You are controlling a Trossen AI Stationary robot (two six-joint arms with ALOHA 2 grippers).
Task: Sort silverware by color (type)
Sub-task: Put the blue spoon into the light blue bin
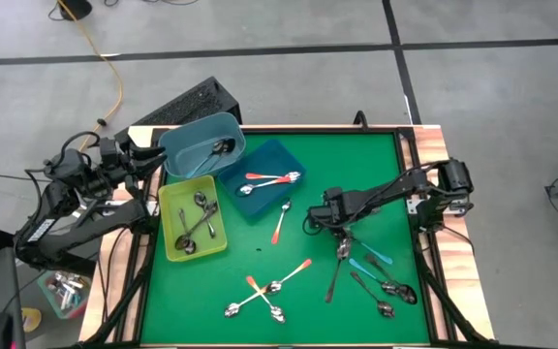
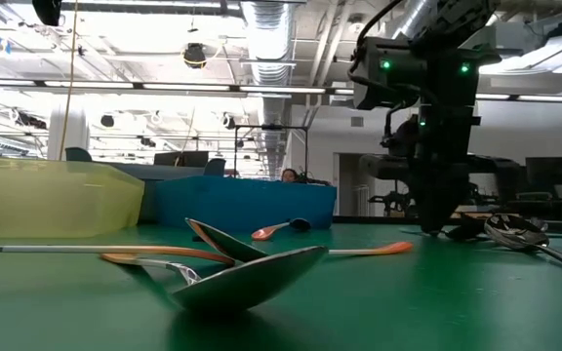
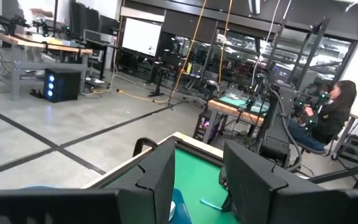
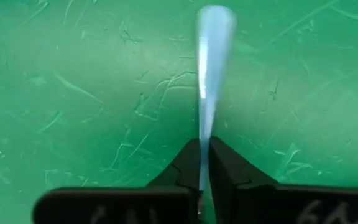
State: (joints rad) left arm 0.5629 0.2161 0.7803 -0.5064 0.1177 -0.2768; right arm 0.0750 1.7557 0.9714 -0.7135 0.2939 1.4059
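The right end effector [image 4: 204,163] pinches a teal-handled spoon [image 4: 211,68] right of the desk [image 1: 356,165] centre, its handle running toward twelve o'clock. The left end effector [image 3: 194,180], spread, waits over the bins [image 1: 184,145] at nine o'clock.

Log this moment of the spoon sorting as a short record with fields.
surface: green table
right gripper: low over the mat, fingers shut on a light-blue spoon handle
left gripper: waiting at the table's far left edge beside the light-blue bin, fingers apart, holding nothing
yellow bin: silver spoons
dark-blue bin: orange-handled spoons
light-blue bin: two spoons
loose spoons: orange-handled cluster at near centre; dark and blue-handled pile at near right
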